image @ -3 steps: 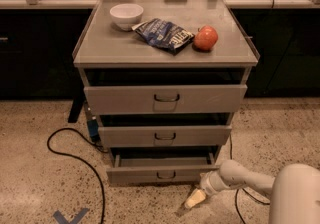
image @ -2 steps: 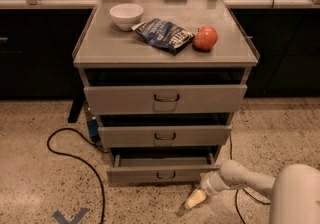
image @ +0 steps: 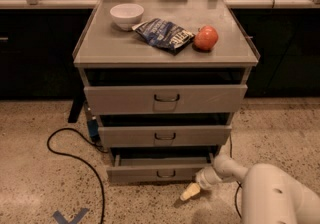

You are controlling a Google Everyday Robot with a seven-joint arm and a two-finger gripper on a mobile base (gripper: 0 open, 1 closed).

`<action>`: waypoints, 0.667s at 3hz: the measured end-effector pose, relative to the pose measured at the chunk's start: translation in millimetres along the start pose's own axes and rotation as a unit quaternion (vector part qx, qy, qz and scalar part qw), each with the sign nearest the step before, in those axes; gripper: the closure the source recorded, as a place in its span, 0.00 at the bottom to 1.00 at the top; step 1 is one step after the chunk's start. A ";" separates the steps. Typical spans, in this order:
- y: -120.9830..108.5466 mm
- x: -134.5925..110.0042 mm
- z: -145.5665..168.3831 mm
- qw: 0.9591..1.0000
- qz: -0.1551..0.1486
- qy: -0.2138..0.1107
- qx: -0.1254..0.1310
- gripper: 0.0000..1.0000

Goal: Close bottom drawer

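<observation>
The bottom drawer [image: 159,172] is the lowest and narrowest of three grey drawers in a metal cabinet. It stands pulled out a little, with a dark gap above its front and a small wire loop handle [image: 165,173] at centre. My gripper [image: 190,193] hangs low near the floor, just in front of and below the drawer's right end. My white arm [image: 270,188] reaches in from the lower right.
The middle drawer [image: 164,136] and top drawer [image: 166,99] also stand partly out. On the cabinet top [image: 115,48] lie a white bowl [image: 126,15], a chip bag [image: 165,34] and a red apple [image: 206,38]. A black cable [image: 70,153] loops on the speckled floor at left.
</observation>
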State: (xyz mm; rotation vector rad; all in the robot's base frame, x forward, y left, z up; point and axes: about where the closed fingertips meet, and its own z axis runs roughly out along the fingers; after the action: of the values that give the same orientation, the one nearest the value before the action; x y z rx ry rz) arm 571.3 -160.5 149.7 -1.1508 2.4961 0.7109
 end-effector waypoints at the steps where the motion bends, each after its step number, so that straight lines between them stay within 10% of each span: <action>1: -17.0 -7.1 10.0 1.000 0.015 -0.003 0.005 0.00; 2: -58.3 -36.5 -0.4 0.998 0.022 -0.035 0.047 0.00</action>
State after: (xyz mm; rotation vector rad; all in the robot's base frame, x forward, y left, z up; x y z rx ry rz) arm 639.4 -170.5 148.8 -1.0230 2.4762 0.6258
